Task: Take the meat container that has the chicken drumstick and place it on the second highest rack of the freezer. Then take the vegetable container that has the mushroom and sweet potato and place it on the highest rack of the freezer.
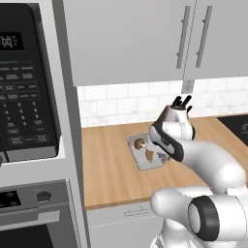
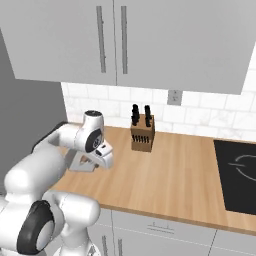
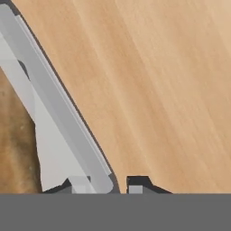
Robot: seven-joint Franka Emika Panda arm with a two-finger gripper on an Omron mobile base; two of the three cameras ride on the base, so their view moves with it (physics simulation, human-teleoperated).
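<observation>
1. A grey vegetable container (image 1: 145,154) sits flat on the wooden table (image 1: 111,169), back near the white tiled wall.
2. Inside it I can make out the mushroom (image 1: 139,143), dark cap over a pale stem, and beside it the brownish sweet potato (image 1: 149,155).
3. The white arm bends down over the container's right end, hiding that end from the left base view.
4. In the hand view, the end effector (image 3: 107,184) straddles the container's raised rim (image 3: 54,97), one dark fingertip (image 3: 77,185) inside the wall and the other on the table side.
5. The jaws stand narrow, pinched on that rim.
6. A brown lump fills the left edge of the hand view, inside the container.
7. A knife block (image 2: 142,132) stands upright on the table, well apart from the container.
</observation>
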